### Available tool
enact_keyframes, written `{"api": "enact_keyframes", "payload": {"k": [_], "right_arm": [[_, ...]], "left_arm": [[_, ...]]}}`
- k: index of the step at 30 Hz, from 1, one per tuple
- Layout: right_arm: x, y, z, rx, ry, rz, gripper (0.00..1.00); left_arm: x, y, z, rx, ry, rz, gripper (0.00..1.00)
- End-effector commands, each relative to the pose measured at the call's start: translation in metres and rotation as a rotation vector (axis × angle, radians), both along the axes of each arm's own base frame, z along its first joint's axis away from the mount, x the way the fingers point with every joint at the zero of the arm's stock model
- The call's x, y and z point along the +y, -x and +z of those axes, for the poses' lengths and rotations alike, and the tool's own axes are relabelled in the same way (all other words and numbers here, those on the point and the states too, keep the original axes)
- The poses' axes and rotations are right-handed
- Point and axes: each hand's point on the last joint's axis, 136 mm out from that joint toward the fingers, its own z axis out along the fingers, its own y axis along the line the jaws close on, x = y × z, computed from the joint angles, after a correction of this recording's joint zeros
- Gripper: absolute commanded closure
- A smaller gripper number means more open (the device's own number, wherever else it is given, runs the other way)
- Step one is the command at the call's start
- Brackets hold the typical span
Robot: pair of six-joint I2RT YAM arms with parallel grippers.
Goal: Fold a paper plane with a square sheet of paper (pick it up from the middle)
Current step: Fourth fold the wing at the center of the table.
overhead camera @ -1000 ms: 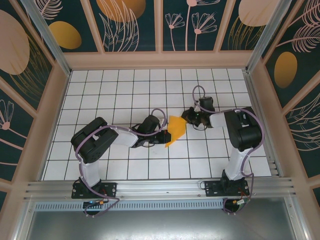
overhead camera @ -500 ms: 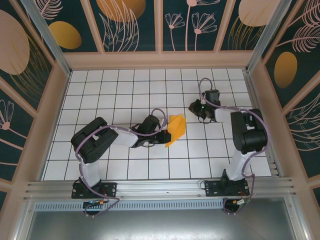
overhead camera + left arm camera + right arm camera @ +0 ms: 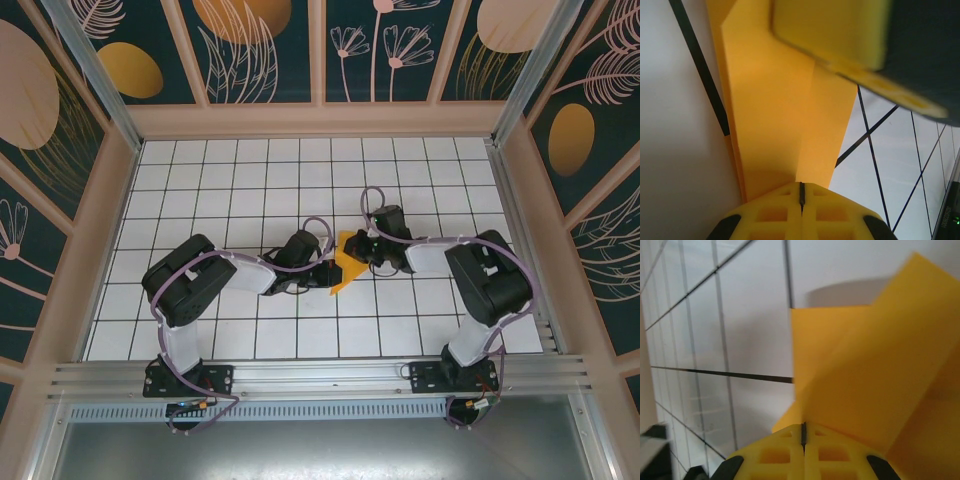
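Paper sheet (image 3: 345, 268), orange-yellow and creased into overlapping flaps, is near the middle of the white gridded table (image 3: 250, 180), caught between the two arms with its lower point towards the near edge. The left gripper (image 3: 328, 272) has its jaws closed tight on the paper sheet's left side, the yellow fingertips (image 3: 775, 210) meeting at a thin seam with the folded layers (image 3: 785, 125) running out from them. The right gripper (image 3: 362, 250) is likewise pressed shut on the opposite edge, a raised flap (image 3: 880, 390) rising just ahead of its fingertips (image 3: 830, 452).
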Motion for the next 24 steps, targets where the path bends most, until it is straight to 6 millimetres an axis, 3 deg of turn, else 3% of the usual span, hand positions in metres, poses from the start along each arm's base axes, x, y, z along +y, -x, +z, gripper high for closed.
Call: {"api": "enact_keyframes", "payload": {"k": [1, 8, 14, 19, 24], "right_arm": [[-0.005, -0.006, -0.017, 0.012, 0.024, -0.030, 1.00], [-0.046, -0.044, -0.025, -0.015, 0.155, -0.122, 0.99], [-0.070, -0.070, -0.022, -0.043, 0.102, -0.173, 0.97], [-0.065, -0.083, 0.006, -0.096, 0.066, -0.139, 0.95], [-0.064, -0.078, 0.040, -0.144, 0.043, -0.148, 0.94]], "left_arm": [[0.059, 0.056, -0.079, 0.243, -0.295, -0.006, 1.00], [0.065, 0.061, -0.083, 0.253, -0.308, -0.011, 1.00], [0.064, 0.061, -0.083, 0.254, -0.302, -0.010, 1.00], [0.063, 0.061, -0.082, 0.254, -0.303, -0.014, 1.00], [0.061, 0.059, -0.081, 0.251, -0.296, -0.013, 1.00]]}}
